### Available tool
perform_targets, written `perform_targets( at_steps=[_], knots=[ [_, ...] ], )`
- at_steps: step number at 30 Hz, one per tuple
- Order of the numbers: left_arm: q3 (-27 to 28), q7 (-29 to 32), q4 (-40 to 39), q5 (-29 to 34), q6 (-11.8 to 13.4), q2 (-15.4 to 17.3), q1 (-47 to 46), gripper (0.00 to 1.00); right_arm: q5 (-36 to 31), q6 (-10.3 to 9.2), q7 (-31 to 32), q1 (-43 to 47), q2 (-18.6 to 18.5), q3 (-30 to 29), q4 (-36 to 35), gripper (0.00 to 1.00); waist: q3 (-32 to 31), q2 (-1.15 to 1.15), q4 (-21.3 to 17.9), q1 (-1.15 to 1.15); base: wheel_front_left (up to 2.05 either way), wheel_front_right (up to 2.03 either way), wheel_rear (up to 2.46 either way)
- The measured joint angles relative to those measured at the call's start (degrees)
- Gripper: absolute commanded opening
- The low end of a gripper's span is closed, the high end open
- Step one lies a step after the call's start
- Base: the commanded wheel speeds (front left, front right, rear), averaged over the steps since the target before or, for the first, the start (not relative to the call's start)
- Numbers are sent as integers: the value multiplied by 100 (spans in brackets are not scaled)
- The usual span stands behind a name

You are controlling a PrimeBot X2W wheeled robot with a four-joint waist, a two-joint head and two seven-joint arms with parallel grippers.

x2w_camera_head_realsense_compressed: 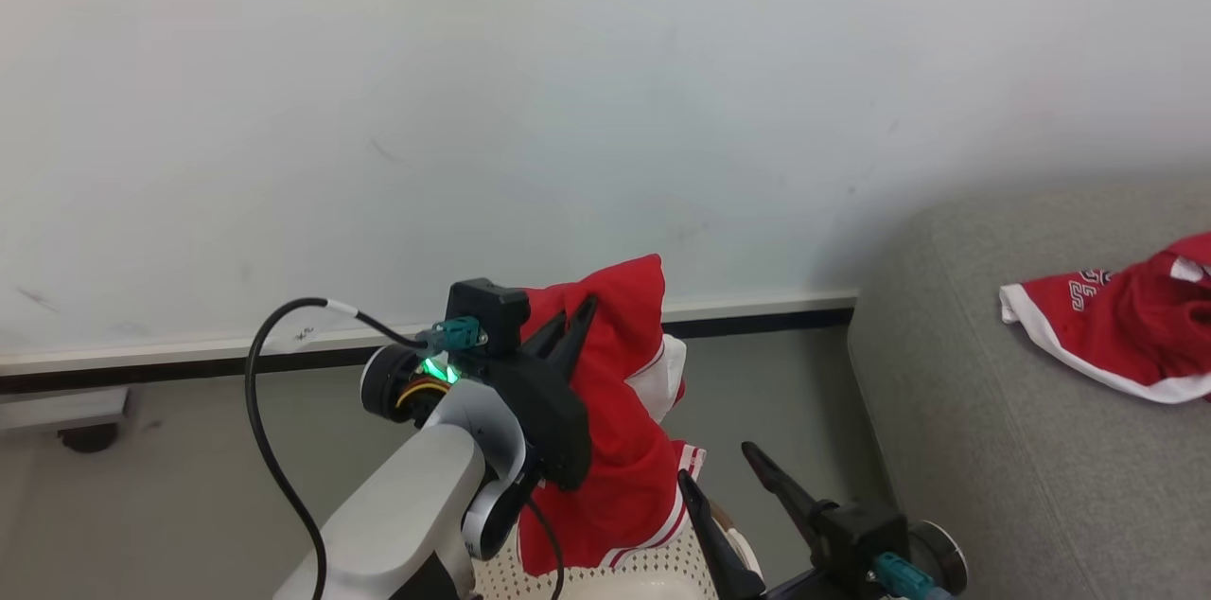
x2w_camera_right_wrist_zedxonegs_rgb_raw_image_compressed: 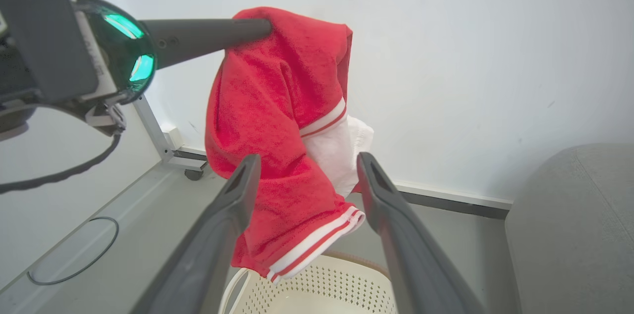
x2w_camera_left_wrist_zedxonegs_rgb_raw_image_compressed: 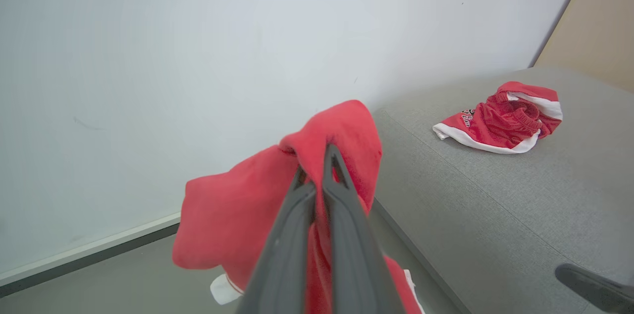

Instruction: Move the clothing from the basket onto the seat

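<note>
My left gripper is shut on a red garment with white trim, which hangs from the fingertips above the cream perforated basket. From the left wrist the same garment drapes over my closed fingers. Seen from the right wrist, it dangles over the basket. My right gripper is open just right of the hanging cloth, with nothing between its fingers. A second red garment with lettering lies on the grey seat, also on the seat as a crumpled heap.
A white wall with a baseboard stands behind. Grey floor runs to the left, where a wheeled frame leg stands. A black cable loops off the left wrist.
</note>
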Motion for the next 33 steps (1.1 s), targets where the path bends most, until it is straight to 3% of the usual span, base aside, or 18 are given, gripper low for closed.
perform_targets(
  at_steps=[7, 16, 33],
  knots=[
    [-45, 43, -11, 76, 8, 2, -232, 0, 62, 0, 16, -85, 10, 299, 115, 100, -240, 0, 206, 0, 0, 0, 0],
    [-234, 51, -16, -102, 44, -3, -231, 0, 223, 0, 26, -383, 9, 556, 372, 100, -253, 1, 188, 2, 0, 0, 0],
    [-983, 252, -1068, -822, 387, -5, -354, 0, 207, 0, 8, -828, 49, 331, 1073, 100, -266, 1, 375, 2, 0, 0, 0]
  ],
)
